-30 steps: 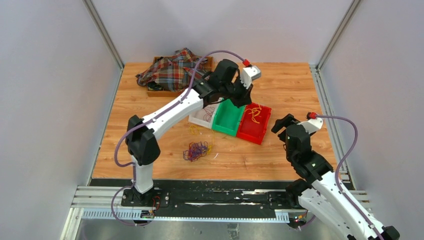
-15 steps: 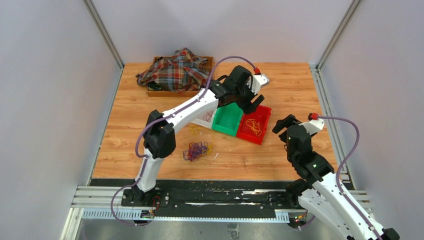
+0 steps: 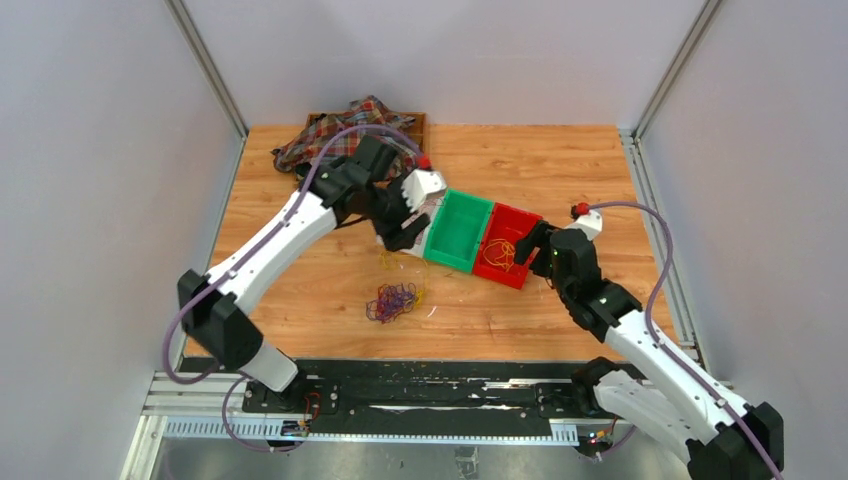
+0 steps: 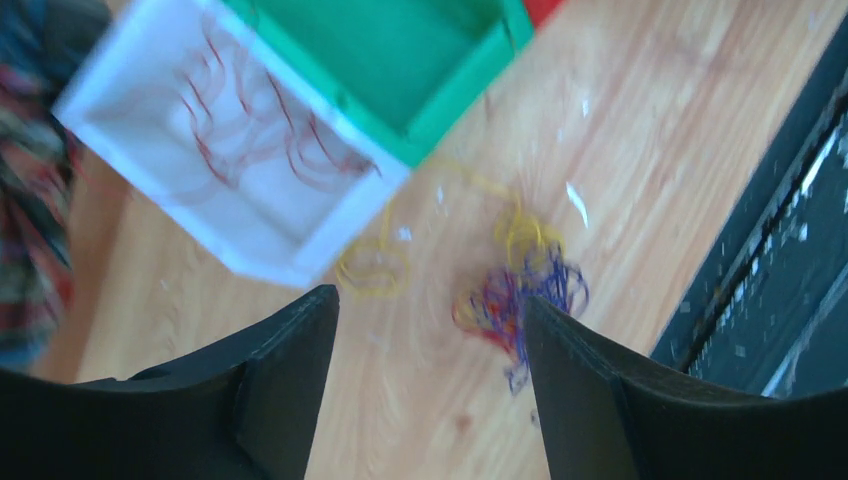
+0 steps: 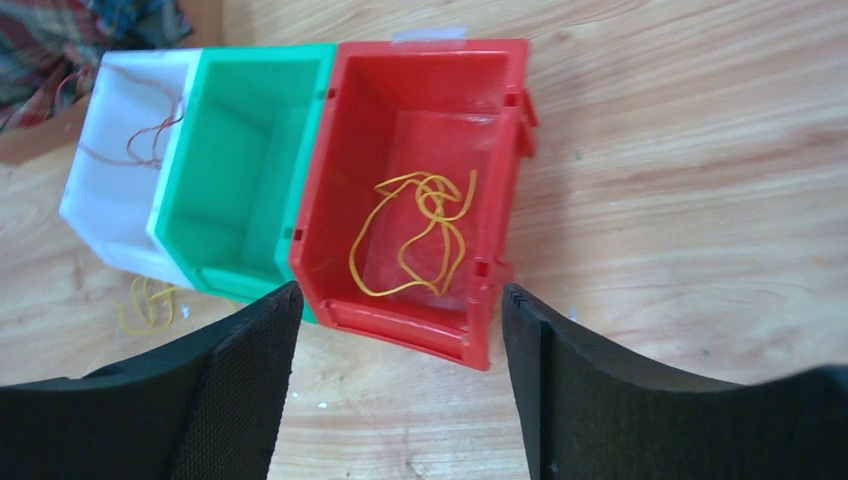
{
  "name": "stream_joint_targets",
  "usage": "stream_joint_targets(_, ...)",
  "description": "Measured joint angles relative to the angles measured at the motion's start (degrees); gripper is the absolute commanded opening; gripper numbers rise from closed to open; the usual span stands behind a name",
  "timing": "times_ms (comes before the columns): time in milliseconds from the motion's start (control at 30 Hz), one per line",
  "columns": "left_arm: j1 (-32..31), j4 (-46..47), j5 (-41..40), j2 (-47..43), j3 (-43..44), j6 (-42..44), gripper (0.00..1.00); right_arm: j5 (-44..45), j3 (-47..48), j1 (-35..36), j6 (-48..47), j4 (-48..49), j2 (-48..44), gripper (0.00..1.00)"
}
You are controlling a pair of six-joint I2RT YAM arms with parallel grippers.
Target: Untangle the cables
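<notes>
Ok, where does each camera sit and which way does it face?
Top external: above and behind, facing down on the table; left arm, right arm visible.
Left wrist: looks down past the open left gripper at white bin, tangle.
Right wrist: looks down past the open right gripper into red bin.
Shared: both wrist views show the white bin.

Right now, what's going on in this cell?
Looks like a colour sort in progress. The left gripper and right gripper are open and empty, the left by the white bin, the right by the red bin. Yellow loops lie in the red bin, dark red loops in the white bin; the green bin is empty. A mixed tangle lies on the table.
</notes>
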Motion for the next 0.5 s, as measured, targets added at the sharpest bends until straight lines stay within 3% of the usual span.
stream_joint_targets(200,4.13,-2.60,0.92,-8.68,-15.65,4.96,0.55,-6.29,1.14,2.82,-1.77,4.74,5.35,0.67)
stream_joint_targets(300,7.39,-1.88,1.01,-6.75,-17.73,4.92,0.49,-7.17,1.73,6.47,-2.69,6.91,8.00,0.65)
stream_joint_targets(500,11.13,4.11,0.74,-0.74,-18.62,5.57,0.48,-7.37,2.08,10.80,-3.02,8.76,10.23,0.65)
